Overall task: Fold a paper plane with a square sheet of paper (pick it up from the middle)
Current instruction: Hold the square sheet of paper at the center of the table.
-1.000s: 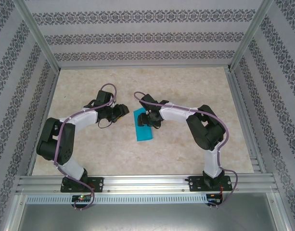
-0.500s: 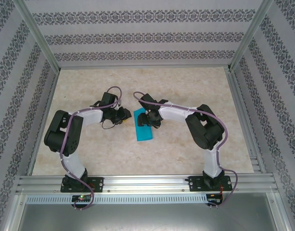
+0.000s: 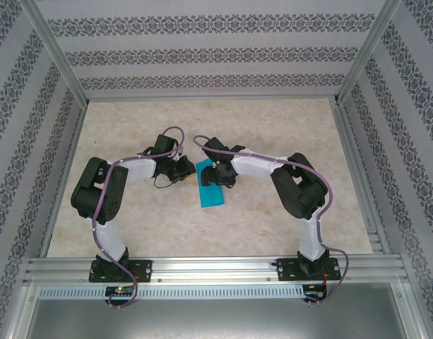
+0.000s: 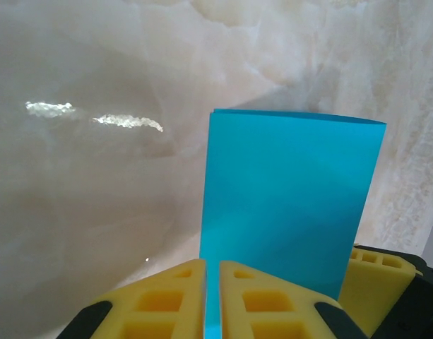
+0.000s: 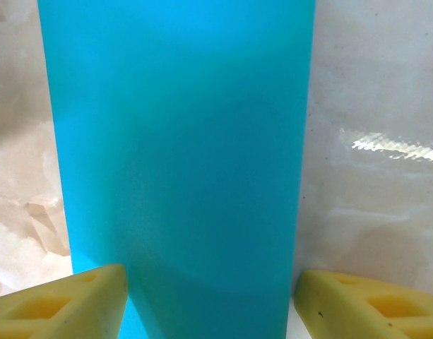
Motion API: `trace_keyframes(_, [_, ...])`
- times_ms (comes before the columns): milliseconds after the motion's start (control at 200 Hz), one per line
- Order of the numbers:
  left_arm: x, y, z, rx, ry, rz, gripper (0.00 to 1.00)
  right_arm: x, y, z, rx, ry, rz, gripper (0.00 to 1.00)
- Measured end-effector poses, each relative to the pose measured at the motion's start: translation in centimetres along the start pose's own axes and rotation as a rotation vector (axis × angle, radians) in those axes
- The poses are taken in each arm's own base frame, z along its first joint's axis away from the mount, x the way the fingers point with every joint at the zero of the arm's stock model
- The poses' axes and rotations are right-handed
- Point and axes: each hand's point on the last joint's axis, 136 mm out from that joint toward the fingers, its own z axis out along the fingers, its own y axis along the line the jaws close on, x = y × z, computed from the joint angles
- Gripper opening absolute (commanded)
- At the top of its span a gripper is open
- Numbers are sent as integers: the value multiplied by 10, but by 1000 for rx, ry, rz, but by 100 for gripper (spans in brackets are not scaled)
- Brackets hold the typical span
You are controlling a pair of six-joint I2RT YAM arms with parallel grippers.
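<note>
The square sheet of paper lies on the table as a bright cyan rectangle, folded in half. My left gripper sits at its left edge. In the left wrist view the yellow fingers stand almost together, with a thin strip of the paper's edge in the slit between them. My right gripper is over the sheet's middle, open. In the right wrist view its fingertips stand wide apart on either side of the paper. The paper plane is not in view.
The beige marble-patterned tabletop has aluminium rails along its edges and patterned walls on three sides. One yellow finger of the right gripper shows beside the paper in the left wrist view.
My left arm has swung right, up to the paper's left edge, and its jaws have closed from partly open to nearly together. The right gripper and the paper have stayed put.
</note>
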Motion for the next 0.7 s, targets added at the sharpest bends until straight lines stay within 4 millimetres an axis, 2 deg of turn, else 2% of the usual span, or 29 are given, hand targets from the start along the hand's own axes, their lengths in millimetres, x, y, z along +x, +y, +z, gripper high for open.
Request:
trace_keyframes(360, [0, 0, 0, 0, 0, 0, 11, 0, -2, 1, 12, 7, 13, 65])
trace_keyframes(699, [-2, 1, 0, -9, -10, 0, 10, 1, -3, 2, 22, 19, 23, 67])
